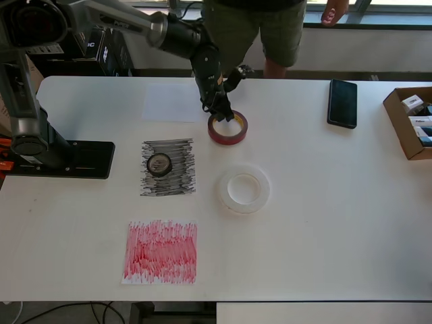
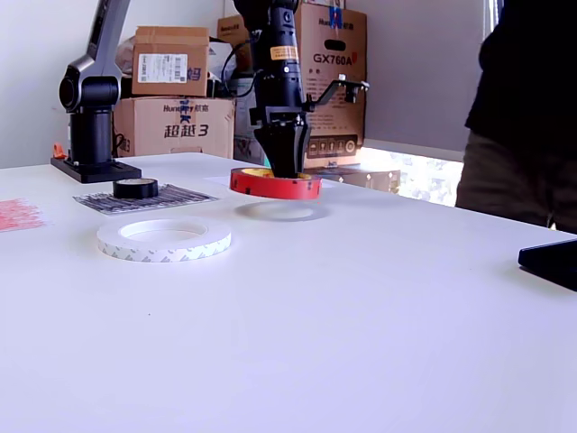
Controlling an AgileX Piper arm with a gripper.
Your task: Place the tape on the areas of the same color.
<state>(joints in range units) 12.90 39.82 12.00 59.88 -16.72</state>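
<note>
A: How do the jaws stand?

B: They are closed on the rim of the red roll [image 2: 275,183], and the exterior view shows that roll lifted clear of the worktop [image 2: 379,307], its shadow lying on the surface beneath. The gripper [image 1: 224,115] points straight down onto the ring's edge.

A: And going from the front, in the exterior view?

B: Nearest is the dark phone at the right edge, then the white ring [image 2: 163,239], lying flat on the bare worktop. At the exterior view's left edge a corner of the red-scribbled sheet [image 2: 16,215] shows. Behind the ring lies the black-scribbled sheet [image 2: 135,200] with the black roll [image 2: 135,188] resting on it. Then comes the lifted red roll, and behind it cardboard boxes [image 2: 171,95].

A: What does the overhead view add?

B: The plain white sheet [image 1: 172,102] lies just to the left of the gripper, with nothing on it. The red-scribbled sheet sits well apart from the red roll, at the bottom of the view. A dark phone [image 1: 341,102] lies to the right, and a person [image 1: 263,30] stands at the far edge.
</note>
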